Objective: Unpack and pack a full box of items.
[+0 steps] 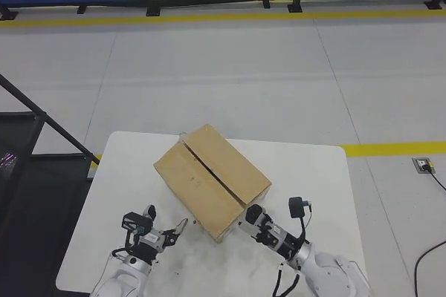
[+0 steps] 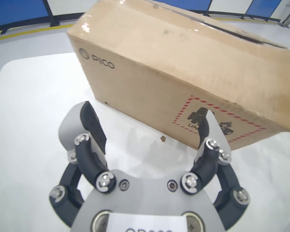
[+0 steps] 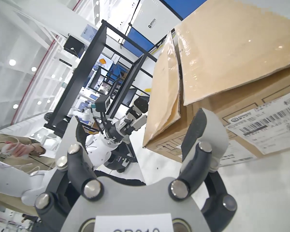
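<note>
Left gripper [image 1: 166, 217]: fingers spread, empty, just beside the box [image 1: 208, 174] long side. Box: mid-table [image 1: 312, 178], flaps down, seam slightly gapped. Right gripper [image 1: 253, 215]: spread wide, empty, at the box near end. Judgement: nothing unpacked yet; opening, emptying and repacking all remain.

- A white table [image 1: 312, 171] with rounded corners carries everything.
- One brown cardboard box [image 1: 208, 178], top flaps folded down, sits askew on it. It is just ahead of the left gripper [image 1: 167, 221] and close in front of the right gripper [image 1: 250, 215].
- A tiny brown scrap [image 2: 163, 138] lies on the tabletop just ahead of the left gripper, beside the box's near side.
</note>
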`<control>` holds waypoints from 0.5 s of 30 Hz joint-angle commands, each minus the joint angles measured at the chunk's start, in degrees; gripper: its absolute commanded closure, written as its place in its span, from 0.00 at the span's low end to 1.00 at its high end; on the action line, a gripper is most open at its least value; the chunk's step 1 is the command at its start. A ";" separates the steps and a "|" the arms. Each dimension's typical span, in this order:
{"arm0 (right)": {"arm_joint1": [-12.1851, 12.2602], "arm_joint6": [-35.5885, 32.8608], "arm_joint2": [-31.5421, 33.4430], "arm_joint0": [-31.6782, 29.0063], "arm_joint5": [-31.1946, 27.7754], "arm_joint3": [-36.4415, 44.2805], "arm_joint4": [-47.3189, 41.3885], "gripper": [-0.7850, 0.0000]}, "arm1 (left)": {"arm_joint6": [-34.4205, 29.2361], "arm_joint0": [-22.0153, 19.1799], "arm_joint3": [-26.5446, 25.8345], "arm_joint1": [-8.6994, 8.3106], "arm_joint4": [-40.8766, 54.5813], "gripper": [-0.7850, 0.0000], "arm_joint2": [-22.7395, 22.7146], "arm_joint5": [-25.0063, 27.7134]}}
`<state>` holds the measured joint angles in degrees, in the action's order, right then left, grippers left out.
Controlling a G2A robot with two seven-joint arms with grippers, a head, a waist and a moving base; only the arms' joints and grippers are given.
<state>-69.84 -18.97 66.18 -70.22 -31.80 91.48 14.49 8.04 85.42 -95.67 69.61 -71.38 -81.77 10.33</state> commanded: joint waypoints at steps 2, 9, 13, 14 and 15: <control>-0.16 -2.70 -0.60 1.69 1.35 -1.10 -3.48 0.00 | 0.60 0.50 -0.13 -0.13 1.46 0.00 -2.17 -0.38; -0.55 -6.61 -2.39 4.08 1.05 -2.79 -7.93 0.00 | 1.29 1.33 -0.33 -0.23 4.02 0.00 -4.79 -0.42; -0.72 -6.64 -3.22 4.46 1.63 -2.47 -6.87 0.00 | 1.62 1.59 -0.36 -0.22 4.53 0.00 -5.21 -0.24; -0.78 -6.33 -3.51 4.63 2.06 -2.33 -5.99 0.00 | 1.71 1.66 -0.35 -0.21 4.62 0.00 -5.28 -0.25; -0.88 -5.54 -3.83 4.76 2.67 -2.14 -4.84 0.00 | 1.87 1.73 -0.39 -0.20 4.70 0.00 -5.34 -0.28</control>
<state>-70.63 -25.25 62.67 -65.61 -29.74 89.15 8.46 9.75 87.08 -96.03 69.40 -66.75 -87.05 10.08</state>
